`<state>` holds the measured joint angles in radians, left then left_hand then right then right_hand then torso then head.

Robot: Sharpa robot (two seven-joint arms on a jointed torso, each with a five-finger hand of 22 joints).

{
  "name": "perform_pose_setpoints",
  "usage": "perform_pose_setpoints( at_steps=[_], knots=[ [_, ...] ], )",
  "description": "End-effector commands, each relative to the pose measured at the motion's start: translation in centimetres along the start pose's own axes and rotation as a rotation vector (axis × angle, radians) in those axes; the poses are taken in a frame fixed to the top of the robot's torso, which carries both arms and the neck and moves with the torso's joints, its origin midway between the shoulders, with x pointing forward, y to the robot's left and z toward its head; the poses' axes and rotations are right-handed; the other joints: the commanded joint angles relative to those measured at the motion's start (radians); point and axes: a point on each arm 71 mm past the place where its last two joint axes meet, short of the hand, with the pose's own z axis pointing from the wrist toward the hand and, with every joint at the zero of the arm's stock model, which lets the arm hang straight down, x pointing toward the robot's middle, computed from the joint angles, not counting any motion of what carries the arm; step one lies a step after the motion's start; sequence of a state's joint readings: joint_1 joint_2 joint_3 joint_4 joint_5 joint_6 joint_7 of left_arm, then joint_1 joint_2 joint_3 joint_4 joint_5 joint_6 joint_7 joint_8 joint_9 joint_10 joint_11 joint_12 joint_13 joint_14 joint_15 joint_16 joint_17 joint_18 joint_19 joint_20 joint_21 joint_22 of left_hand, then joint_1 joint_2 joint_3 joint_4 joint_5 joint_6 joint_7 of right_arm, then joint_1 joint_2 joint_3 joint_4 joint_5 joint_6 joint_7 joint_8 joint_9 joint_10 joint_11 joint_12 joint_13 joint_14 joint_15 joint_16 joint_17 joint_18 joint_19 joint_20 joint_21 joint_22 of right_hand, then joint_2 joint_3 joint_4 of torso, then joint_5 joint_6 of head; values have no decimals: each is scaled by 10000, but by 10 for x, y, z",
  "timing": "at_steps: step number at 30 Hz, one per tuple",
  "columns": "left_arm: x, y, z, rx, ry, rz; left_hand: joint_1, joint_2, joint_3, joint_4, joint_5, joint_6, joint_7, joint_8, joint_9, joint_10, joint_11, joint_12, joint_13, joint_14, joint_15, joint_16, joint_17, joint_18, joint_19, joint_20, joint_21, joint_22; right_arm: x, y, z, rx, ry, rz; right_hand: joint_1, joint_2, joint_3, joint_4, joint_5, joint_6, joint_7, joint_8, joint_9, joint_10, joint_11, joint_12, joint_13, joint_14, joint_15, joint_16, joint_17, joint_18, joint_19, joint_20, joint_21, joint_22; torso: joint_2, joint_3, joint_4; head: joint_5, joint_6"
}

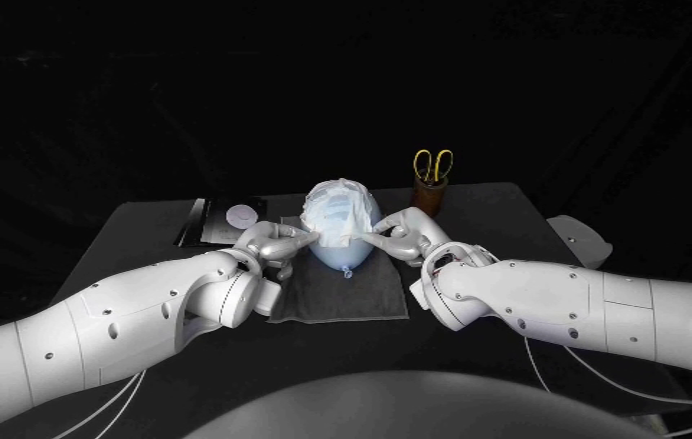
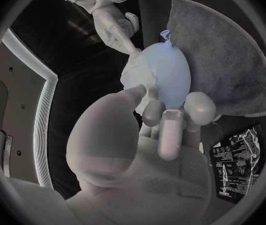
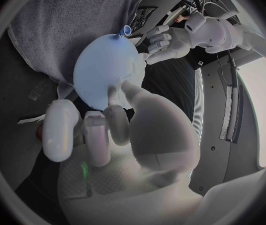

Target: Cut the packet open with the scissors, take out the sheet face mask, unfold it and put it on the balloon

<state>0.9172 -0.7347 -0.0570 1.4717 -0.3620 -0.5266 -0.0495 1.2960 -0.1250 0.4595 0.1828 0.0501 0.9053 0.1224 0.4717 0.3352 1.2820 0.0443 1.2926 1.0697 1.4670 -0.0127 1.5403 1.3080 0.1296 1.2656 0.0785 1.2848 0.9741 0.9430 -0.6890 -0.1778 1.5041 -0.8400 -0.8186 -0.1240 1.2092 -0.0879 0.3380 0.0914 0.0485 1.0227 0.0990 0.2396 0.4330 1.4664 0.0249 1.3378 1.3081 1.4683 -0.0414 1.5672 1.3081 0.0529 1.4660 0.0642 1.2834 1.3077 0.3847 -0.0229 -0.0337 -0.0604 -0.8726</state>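
Both hands are at the balloon: my left hand (image 1: pixel 274 242) pinches one edge of the thin white mask (image 1: pixel 339 209), and my right hand (image 1: pixel 408 236) pinches the opposite edge. I see the wrinkled sheet draped over the smooth, pale blue, egg-shaped balloon (image 1: pixel 342 252), which lies on a nappy grey towel (image 1: pixel 346 297). Yellow-handled scissors (image 1: pixel 433 164) stand in a brown cup (image 1: pixel 428 197) behind. The glossy dark packet (image 1: pixel 231 217) lies flat near the towel's far corner.
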Motion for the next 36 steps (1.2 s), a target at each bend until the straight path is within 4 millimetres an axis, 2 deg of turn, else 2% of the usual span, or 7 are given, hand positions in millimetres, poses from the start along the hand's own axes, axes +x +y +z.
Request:
perform_pose_setpoints(
  at_steps=[1, 7, 18, 25, 30, 34, 36],
  knots=[
    [-1, -1, 1, -60, -314, -68, -35, 121, -55, 159, -7, 103, -26, -69, -26, 130, -37, 90, 107, 798, -106, 76, 1773, -159, 83, -47, 45, 43, 0, 1, 0, -54, -82, 52, -8, 16, -92, 99, -2, 54, 6, -63, -26, 255, -70, -26, 1385, 1025, -68, 36, 2627, 38, 403, -96, -15, 1865, -6, -1, -4, 18, 0],
    [-2, -1, 1, -111, -483, -110, 0, 185, -94, 226, -8, 212, -85, -73, -35, 261, -88, 149, 246, 819, -148, 92, 1840, -170, 129, -81, 67, 91, 0, 2, 0, -58, -65, 176, -126, 58, -200, 284, -2, 75, 8, -101, -49, 274, -65, 4, 1400, 1025, -66, 36, 2627, 31, 412, -102, 12, 1871, -4, -1, -9, 30, 0],
    [0, -3, 3, -114, -646, -240, 498, 66, -132, -80, -8, 413, -197, -105, -50, 506, -202, 217, 492, 854, -256, 120, 1957, -188, 206, -174, 95, 165, 2, 4, 3, -165, -173, 376, -13, 337, -139, 416, 1, 134, -33, -123, -64, 300, -99, 41, 1418, 1025, -89, 36, 2627, 18, 432, -114, 85, 1889, -4, -3, -5, 23, 0],
    [0, -5, 3, 64, -831, -260, 1026, 117, 37, -480, -6, 596, -276, -82, -31, 594, -277, 207, 577, 870, -319, 134, 2013, -197, 245, -225, 113, 215, 0, 5, 6, -184, -448, 512, 702, 771, 327, 76, 2, 291, -153, -66, -26, 371, -207, 180, 1490, 1025, -178, 36, 2627, -14, 482, -171, 273, 1938, -2, -4, -3, 4, 0],
    [-1, -6, 2, 106, -821, -253, 394, -216, -374, -113, -10, 350, -84, -313, -120, 406, -112, 26, 353, 817, -199, 75, 1819, -205, 232, -192, 91, 192, -1, 5, 7, -130, -448, 589, 530, 552, 192, 133, -1, 254, -100, -94, -29, 349, -166, 108, 1455, 1025, -157, 36, 2627, 2, 461, -176, 177, 1911, 0, 0, -3, 2, 0],
    [-1, -6, 2, 123, -854, -221, 362, -241, -415, -84, -9, 344, -79, -331, -127, 391, -107, 15, 342, 816, -193, 74, 1817, -203, 231, -182, 88, 189, 0, 5, 8, -115, -446, 615, 903, 731, 492, -125, 3, 346, -186, -37, 10, 367, -236, 145, 1476, 1025, -200, 36, 2627, -12, 479, -197, 259, 1932, -6, -3, -3, -3, 0],
    [-2, -6, 1, 148, -876, -199, 339, -272, -459, -60, -9, 313, -65, -367, -142, 375, -96, 3, 330, 814, -185, 71, 1811, -202, 229, -172, 84, 184, -1, 5, 8, -82, -485, 646, 1281, 927, 914, -461, 6, 474, -236, 75, 86, 412, -286, 236, 1523, 1025, -244, 36, 2627, -28, 503, -230, 350, 1956, -8, -5, -3, 8, 0]
  ],
)
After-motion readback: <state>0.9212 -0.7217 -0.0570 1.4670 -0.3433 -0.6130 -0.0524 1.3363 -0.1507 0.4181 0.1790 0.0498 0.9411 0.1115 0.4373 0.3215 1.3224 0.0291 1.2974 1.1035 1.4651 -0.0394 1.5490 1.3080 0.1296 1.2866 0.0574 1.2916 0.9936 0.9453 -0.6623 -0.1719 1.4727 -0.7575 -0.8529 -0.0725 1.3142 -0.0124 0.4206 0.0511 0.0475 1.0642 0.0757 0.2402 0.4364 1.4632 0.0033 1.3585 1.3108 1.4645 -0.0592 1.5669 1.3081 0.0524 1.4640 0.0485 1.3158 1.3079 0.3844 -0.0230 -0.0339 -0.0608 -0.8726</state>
